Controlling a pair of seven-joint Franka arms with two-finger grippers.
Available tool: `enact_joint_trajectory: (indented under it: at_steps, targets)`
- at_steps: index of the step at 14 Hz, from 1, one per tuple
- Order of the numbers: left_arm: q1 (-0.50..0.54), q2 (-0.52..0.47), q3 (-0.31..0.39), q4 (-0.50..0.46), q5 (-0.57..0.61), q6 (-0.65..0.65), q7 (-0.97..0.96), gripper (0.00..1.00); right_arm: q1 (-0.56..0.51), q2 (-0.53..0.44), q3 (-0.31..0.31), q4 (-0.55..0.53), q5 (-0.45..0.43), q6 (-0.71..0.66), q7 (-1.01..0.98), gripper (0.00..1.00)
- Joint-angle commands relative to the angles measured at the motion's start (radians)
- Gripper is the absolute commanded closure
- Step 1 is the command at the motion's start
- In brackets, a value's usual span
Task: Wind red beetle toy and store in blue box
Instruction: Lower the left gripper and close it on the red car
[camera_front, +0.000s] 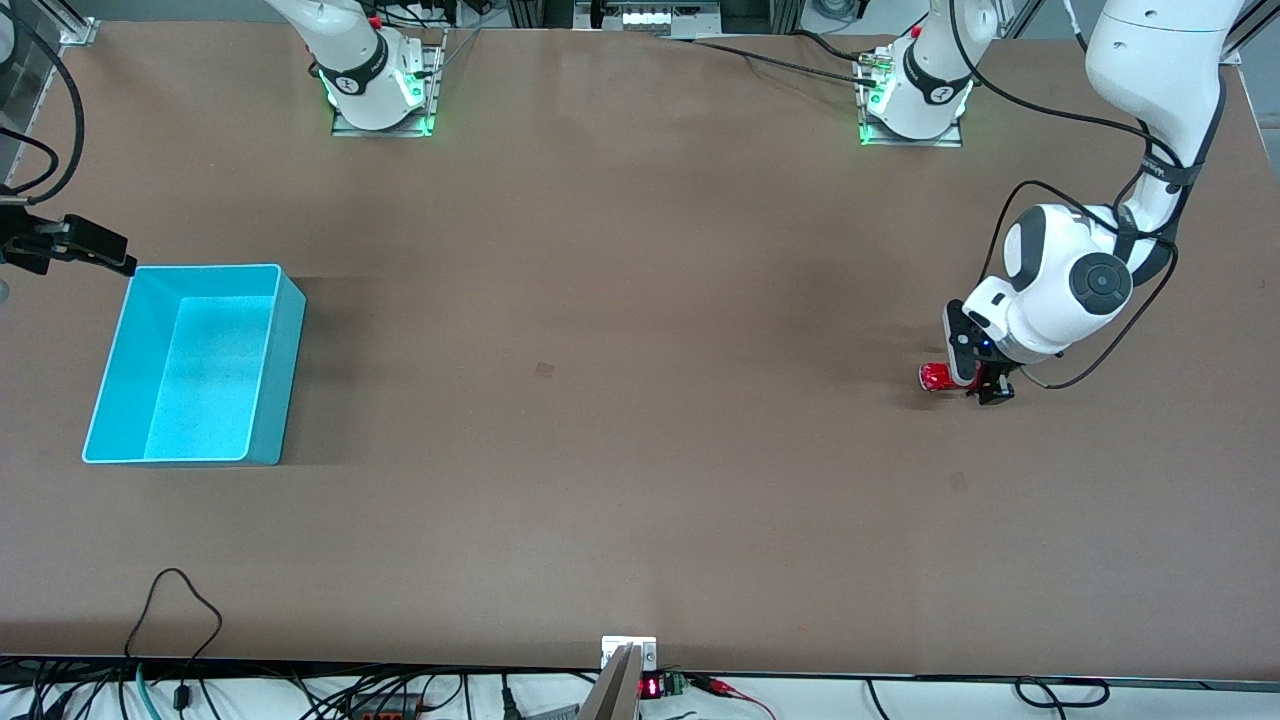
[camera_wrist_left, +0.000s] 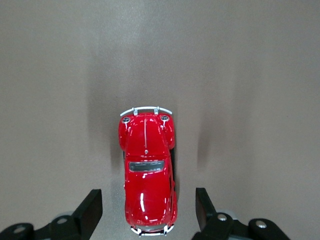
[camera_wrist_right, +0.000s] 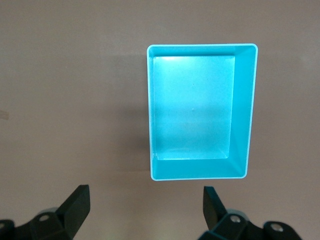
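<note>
Brown tabletop fills the scene (camera_front: 620, 420), with both arm bases at the top of the front view and cables trailing along the near edge.

Down at the left arm's end of the table, the left gripper (camera_front: 968, 385) is low over the red beetle toy (camera_front: 935, 377). From the left wrist view, the 2 dark fingers (camera_wrist_left: 89, 210) stand on either side of the toy (camera_wrist_left: 147, 175), spread wider than its body, with bare table showing between each finger and the car's flank. No contact yet, no grip. The beetle sits flat on its wheels on the table, one silvery bumper lying between the fingers and the other pointing away from the gripper.

Over at the right arm's end, the blue box (camera_front: 195, 365) stands upright on the table, open side up, nothing inside. It is well apart from the toy, with almost the whole table between them.

And the right gripper (camera_front: 85, 250) waits in the air just beside the box's farther corner. The right wrist view looks straight down into the box (camera_wrist_right: 200, 112), and the right gripper (camera_wrist_right: 145, 210) has its fingers spread wide, holding nothing.
</note>
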Motion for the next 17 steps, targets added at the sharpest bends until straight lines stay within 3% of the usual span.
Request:
enact_joint_trajectory:
  at_steps: [1,6,8,9,10,12,15,17]
  targets:
    - [0.012,-0.003,-0.009,-0.019,0.022,0.035,0.013,0.17,-0.011,-0.009,0.006,-0.009,0.021,0.008,0.008,0.00]
    - [0.012,0.015,-0.009,-0.022,0.021,0.061,0.013,0.17,-0.011,-0.009,0.006,-0.009,0.021,0.009,0.008,0.00]
    - [0.012,0.018,-0.009,-0.022,0.022,0.061,0.013,0.22,-0.012,-0.009,0.005,-0.009,0.021,0.008,0.008,0.00]
    - [0.012,0.018,-0.009,-0.021,0.021,0.061,0.013,0.26,-0.012,-0.009,0.006,-0.009,0.021,0.008,0.008,0.00]
    - [0.010,0.017,-0.009,-0.021,0.022,0.061,0.013,0.41,-0.012,-0.009,0.006,-0.009,0.021,0.008,0.008,0.00]
    - [0.009,0.015,-0.009,-0.021,0.022,0.061,0.013,0.55,-0.012,-0.009,0.006,-0.009,0.021,0.008,0.008,0.00]
    - [0.010,0.017,-0.009,-0.021,0.022,0.060,0.013,0.65,-0.012,-0.009,0.006,-0.009,0.021,0.008,0.008,0.00]
    - [0.010,0.017,-0.009,-0.021,0.022,0.060,0.013,0.66,-0.011,-0.009,0.006,-0.009,0.019,0.008,0.008,0.00]
